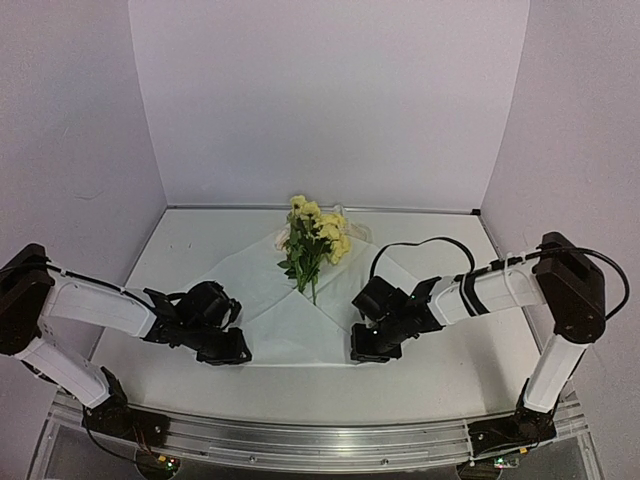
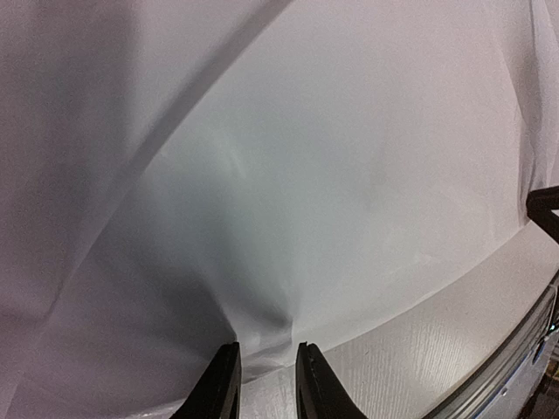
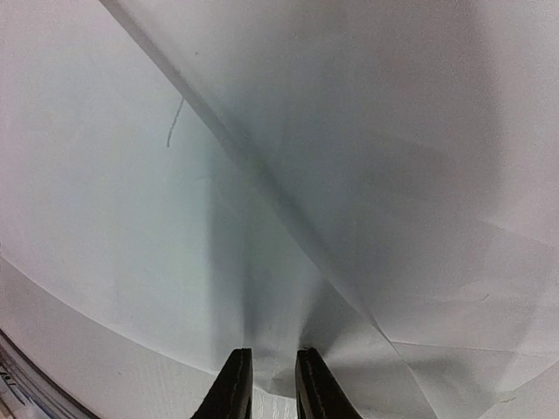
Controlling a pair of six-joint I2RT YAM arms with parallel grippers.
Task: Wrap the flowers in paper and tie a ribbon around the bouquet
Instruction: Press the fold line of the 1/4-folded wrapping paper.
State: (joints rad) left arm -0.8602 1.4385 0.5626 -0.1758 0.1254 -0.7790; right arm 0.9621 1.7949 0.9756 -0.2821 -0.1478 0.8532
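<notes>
Paper [image 1: 285, 330] pinched by left pincer [image 2: 266, 360], right pincer [image 3: 266, 362].

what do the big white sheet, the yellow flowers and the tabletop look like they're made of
Large thin white sheet: probably tissue-like paper, matte, slightly translucent; it holds sharp creases and puckers.
Pale yellow fluffy flowers: soft matte blossoms, green leaves; real or artificial cannot be told.
White tabletop: perhaps laminate or painted board; faint wood-grain texture shows in the left wrist view.
</notes>
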